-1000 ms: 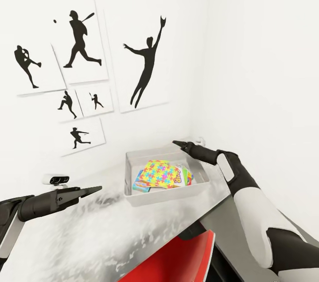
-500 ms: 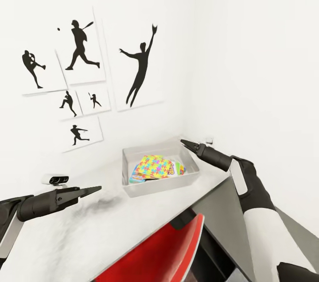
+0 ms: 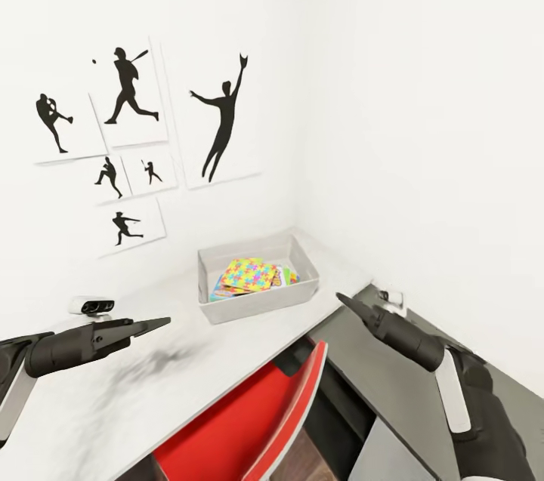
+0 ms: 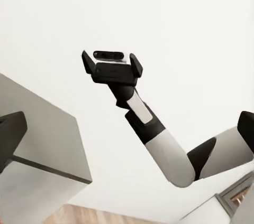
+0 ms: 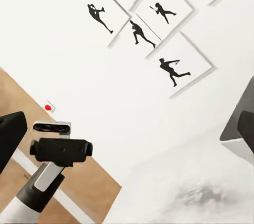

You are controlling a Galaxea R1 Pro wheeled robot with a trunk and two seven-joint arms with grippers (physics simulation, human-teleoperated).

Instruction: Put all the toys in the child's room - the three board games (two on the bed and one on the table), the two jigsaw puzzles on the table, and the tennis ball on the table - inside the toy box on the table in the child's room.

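Note:
The toy box (image 3: 301, 263) stands on the table (image 3: 249, 341) near the corner of the child's room. A bright jigsaw puzzle (image 3: 249, 274) lies on top inside it, with edges of board games (image 3: 285, 276) showing beneath. My left gripper (image 3: 155, 325) hovers over the table, left of the box, open and holding nothing. My right gripper (image 3: 347, 303) hangs off the table's right end, apart from the box, also open with nothing in it. In each wrist view the two fingers stand far apart at the picture's edges. The bed and the tennis ball are out of view.
A red chair (image 3: 249, 420) is tucked under the table's front edge, between my arms. Baseball silhouette pictures (image 3: 136, 96) hang on the wall. A small white camera (image 3: 94, 305) sits on my left arm, above the gripper. The table's grey end panel (image 3: 378, 390) is below my right gripper.
The view has pulled back and the box looks farther away. My right gripper has come away from over the box, down and to the near right. The left arm has held its pose.

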